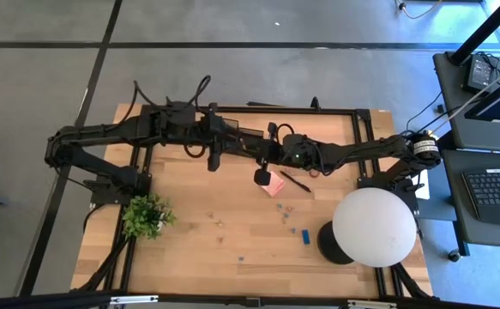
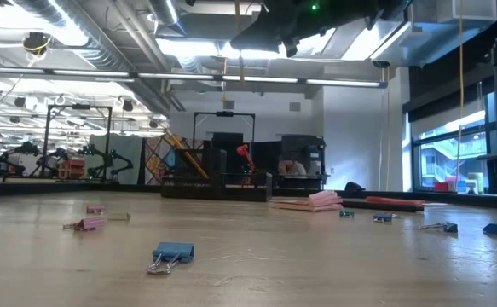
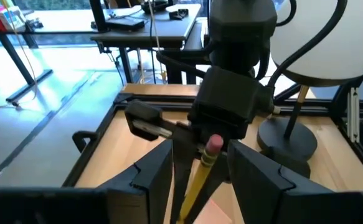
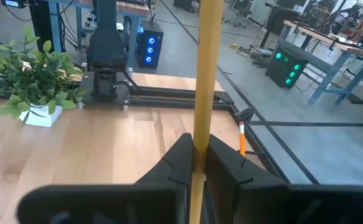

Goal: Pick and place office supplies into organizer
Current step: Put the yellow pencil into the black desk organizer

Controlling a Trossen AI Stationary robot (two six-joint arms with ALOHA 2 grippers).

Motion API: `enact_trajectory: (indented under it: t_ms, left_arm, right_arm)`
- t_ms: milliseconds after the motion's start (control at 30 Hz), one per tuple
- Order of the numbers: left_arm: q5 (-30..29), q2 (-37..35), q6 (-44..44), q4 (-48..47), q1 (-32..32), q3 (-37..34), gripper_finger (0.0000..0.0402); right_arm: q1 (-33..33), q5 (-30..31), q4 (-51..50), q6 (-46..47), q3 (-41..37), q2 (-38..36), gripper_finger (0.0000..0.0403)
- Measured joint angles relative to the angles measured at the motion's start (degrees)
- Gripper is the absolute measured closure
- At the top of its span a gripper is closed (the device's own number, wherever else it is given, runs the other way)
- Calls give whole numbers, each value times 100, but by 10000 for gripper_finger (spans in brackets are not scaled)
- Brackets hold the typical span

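Yellow pencil (image 4: 205, 81) fills my right wrist view, a slim painted shaft standing upright, clenched between the dark fingers of my right gripper (image 4: 196, 163) above the middle of the table. I hold it upright, I judge, so it can drop end-first into the organizer's tall cup. My left gripper (image 3: 200, 177) sits facing it, its blocky fingers (image 3: 153, 177) parted either side of the pink eraser end, apparently for a handover, though I cannot tell whether they touch the wood. Below, the pink sticky-note pad (image 1: 275, 186) and a black pen (image 1: 296, 181) lie on pale planks, small clips (image 1: 286, 209) scattered nearby. The organizer itself I cannot make out under my arms.
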Motion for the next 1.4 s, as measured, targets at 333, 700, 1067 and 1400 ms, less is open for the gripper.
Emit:
enact_trajectory:
  t_ms: [333,700,1067,1400]
  left_arm:
    - [30,34,-184,-8,0,0,266]
    - [181,199,-207,-15,0,-2,348]
    - [96,188,64,-2,7,-2,379]
    - [135,188,-12,-2,7,-2,379]
  right_arm:
    - [0,0,0,-22,0,0,370]
    - [0,-1,-1,-151,0,0,370]
    - [2,-11,-9,-122,0,0,369]
    - [11,-13,-11,-57,0,0,295]
